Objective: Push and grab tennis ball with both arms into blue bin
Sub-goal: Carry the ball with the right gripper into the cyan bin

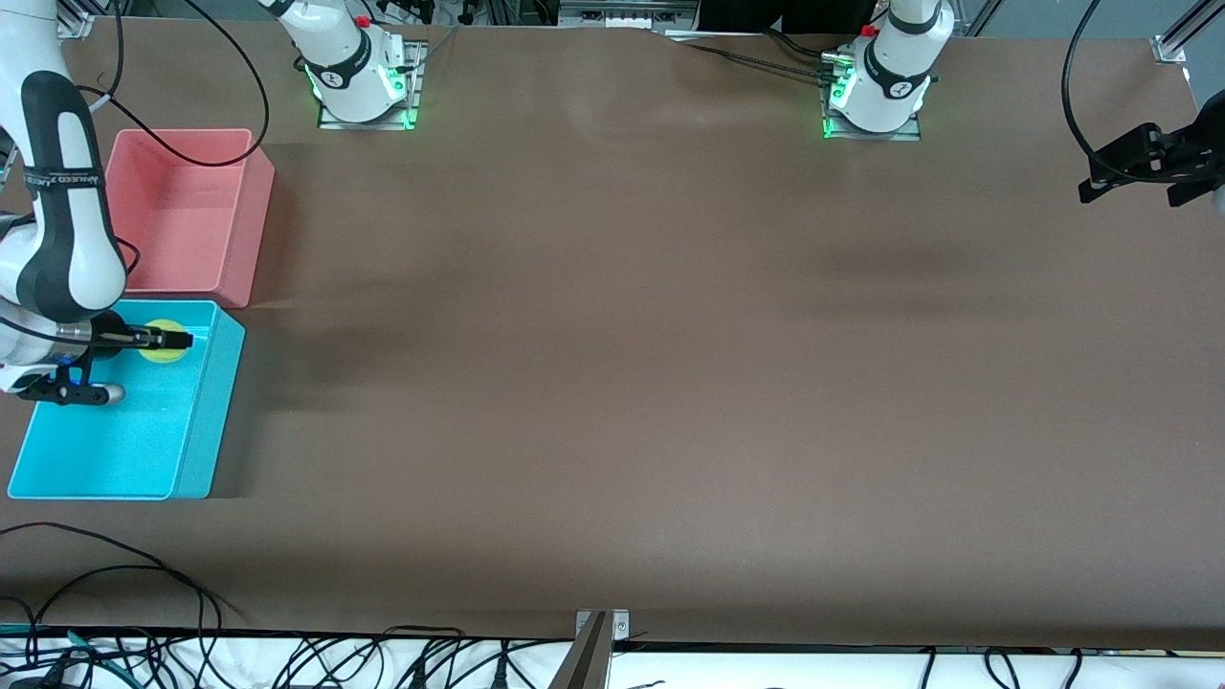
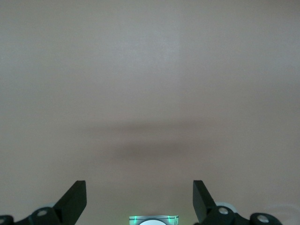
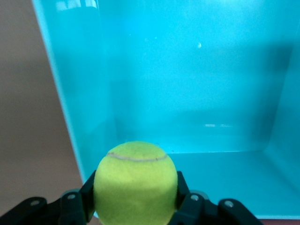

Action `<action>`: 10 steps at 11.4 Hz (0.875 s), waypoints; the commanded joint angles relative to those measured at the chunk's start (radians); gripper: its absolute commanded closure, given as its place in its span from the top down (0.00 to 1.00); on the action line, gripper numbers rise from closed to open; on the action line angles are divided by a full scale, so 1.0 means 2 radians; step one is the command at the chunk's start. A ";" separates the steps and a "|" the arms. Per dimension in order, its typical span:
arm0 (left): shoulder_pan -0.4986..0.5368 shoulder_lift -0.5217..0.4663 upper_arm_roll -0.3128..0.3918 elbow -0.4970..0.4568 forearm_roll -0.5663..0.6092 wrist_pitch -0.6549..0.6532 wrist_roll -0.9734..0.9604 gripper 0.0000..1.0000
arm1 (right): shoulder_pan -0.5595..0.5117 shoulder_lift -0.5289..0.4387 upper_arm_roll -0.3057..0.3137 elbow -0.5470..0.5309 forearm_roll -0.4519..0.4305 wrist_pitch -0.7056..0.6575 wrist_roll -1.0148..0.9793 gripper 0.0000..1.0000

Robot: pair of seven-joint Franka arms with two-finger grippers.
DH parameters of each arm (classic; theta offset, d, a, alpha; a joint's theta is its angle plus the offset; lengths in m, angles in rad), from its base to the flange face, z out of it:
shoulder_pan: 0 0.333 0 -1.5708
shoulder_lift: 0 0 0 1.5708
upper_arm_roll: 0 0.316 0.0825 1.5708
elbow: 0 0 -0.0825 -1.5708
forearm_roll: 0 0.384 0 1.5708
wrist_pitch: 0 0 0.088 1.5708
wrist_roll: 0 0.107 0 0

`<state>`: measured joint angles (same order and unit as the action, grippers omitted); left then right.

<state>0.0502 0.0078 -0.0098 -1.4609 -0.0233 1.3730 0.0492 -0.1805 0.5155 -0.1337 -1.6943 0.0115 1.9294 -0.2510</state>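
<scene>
The yellow-green tennis ball (image 1: pixel 165 343) is held between the fingers of my right gripper (image 1: pixel 175 340) over the inside of the blue bin (image 1: pixel 206 411), near the bin's end next to the pink bin. In the right wrist view the ball (image 3: pixel 136 183) fills the jaws, with the blue bin's floor and walls (image 3: pixel 197 79) below it. My left gripper (image 1: pixel 1139 170) is open and empty, up over bare table at the left arm's end. In the left wrist view its fingers (image 2: pixel 75 199) stand wide apart over plain brown table.
A pink bin (image 1: pixel 244 230) stands beside the blue bin, farther from the front camera. Both bins sit at the right arm's end of the brown table (image 1: pixel 670 364). Black cables (image 1: pixel 287 655) lie along the table's front edge.
</scene>
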 commanded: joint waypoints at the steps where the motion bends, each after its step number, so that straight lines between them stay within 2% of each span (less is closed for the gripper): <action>1: 0.000 0.002 0.001 0.013 -0.004 -0.009 0.004 1.00 | -0.043 -0.008 0.007 -0.036 0.034 0.012 -0.094 0.12; 3: 0.000 0.003 0.001 0.013 -0.004 -0.009 0.003 1.00 | -0.050 0.017 0.008 -0.039 0.095 0.043 -0.160 0.12; 4: 0.000 0.003 0.000 0.013 -0.005 -0.009 0.003 1.00 | -0.051 0.024 0.008 -0.039 0.097 0.045 -0.170 0.12; 5: 0.000 0.003 0.000 0.013 -0.006 -0.009 0.003 1.00 | -0.055 0.026 0.008 -0.038 0.097 0.046 -0.172 0.43; 6: 0.000 0.003 -0.002 0.013 -0.004 -0.009 0.003 1.00 | -0.055 0.025 0.008 -0.035 0.096 0.048 -0.174 0.97; 7: 0.000 0.003 -0.001 0.013 -0.004 -0.009 0.003 1.00 | -0.055 0.018 0.008 -0.033 0.095 0.045 -0.173 1.00; 10: 0.002 0.004 0.003 0.013 -0.004 -0.009 0.003 1.00 | -0.055 0.011 0.008 -0.028 0.095 0.039 -0.167 1.00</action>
<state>0.0499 0.0078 -0.0114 -1.4600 -0.0233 1.3730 0.0493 -0.2729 0.5596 -0.1309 -1.7575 0.1818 2.0254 -0.5694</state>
